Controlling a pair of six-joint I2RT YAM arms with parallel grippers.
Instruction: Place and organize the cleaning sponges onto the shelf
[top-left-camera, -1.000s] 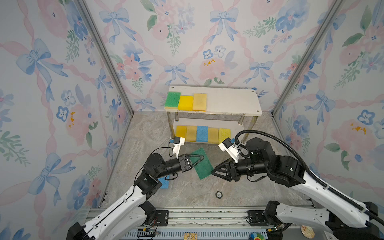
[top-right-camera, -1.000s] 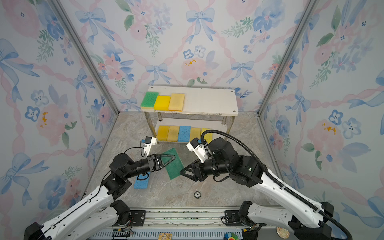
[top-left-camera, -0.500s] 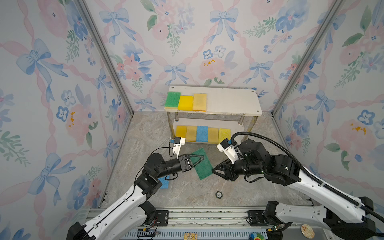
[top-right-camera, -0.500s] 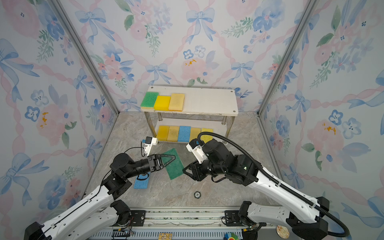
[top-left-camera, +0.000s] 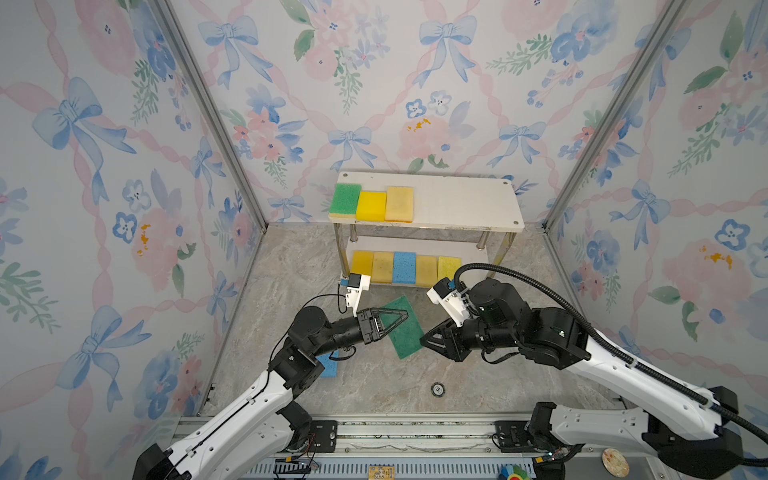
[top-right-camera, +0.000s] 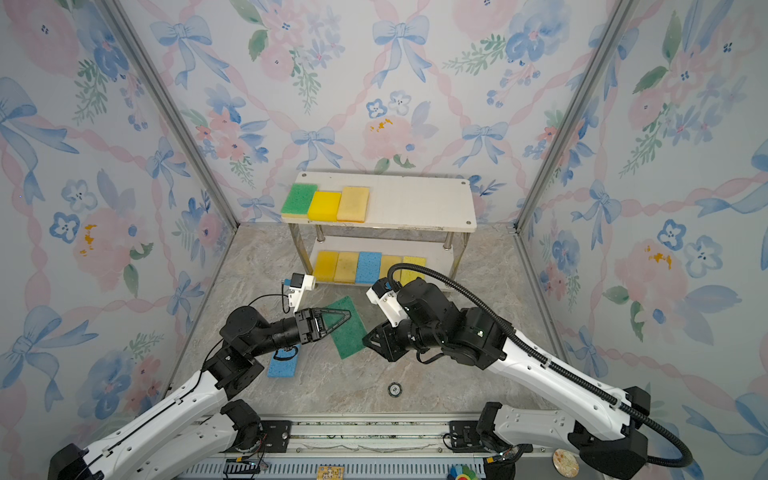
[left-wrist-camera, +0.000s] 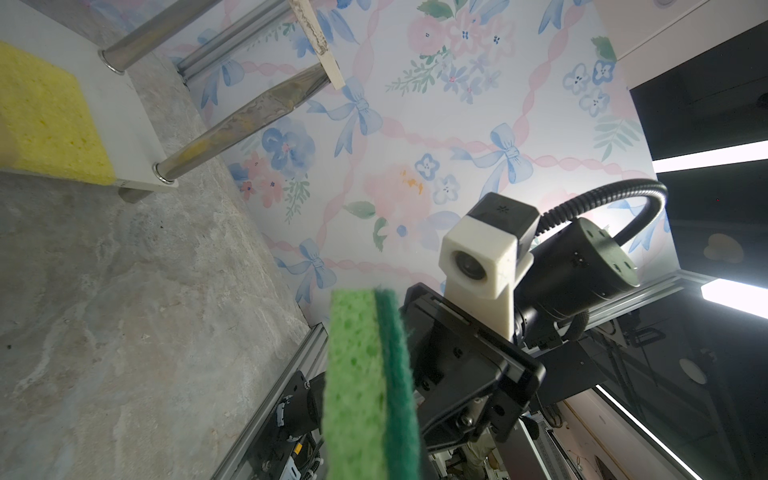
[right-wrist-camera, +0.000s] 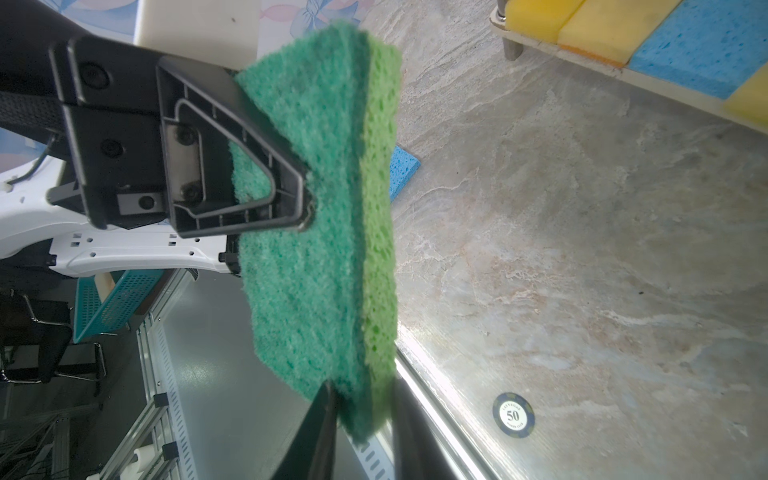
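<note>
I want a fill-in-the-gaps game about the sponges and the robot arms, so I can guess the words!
1. The top board of the shelf holds ___ sponges.
2. On the lower board, the middle sponge of five is ___.
3. The left gripper is shut on a scourer whose scratchy face is ___.
4. The little round disc on the floor shows the number ___.

Missing words: three; blue; green; 50.
</note>
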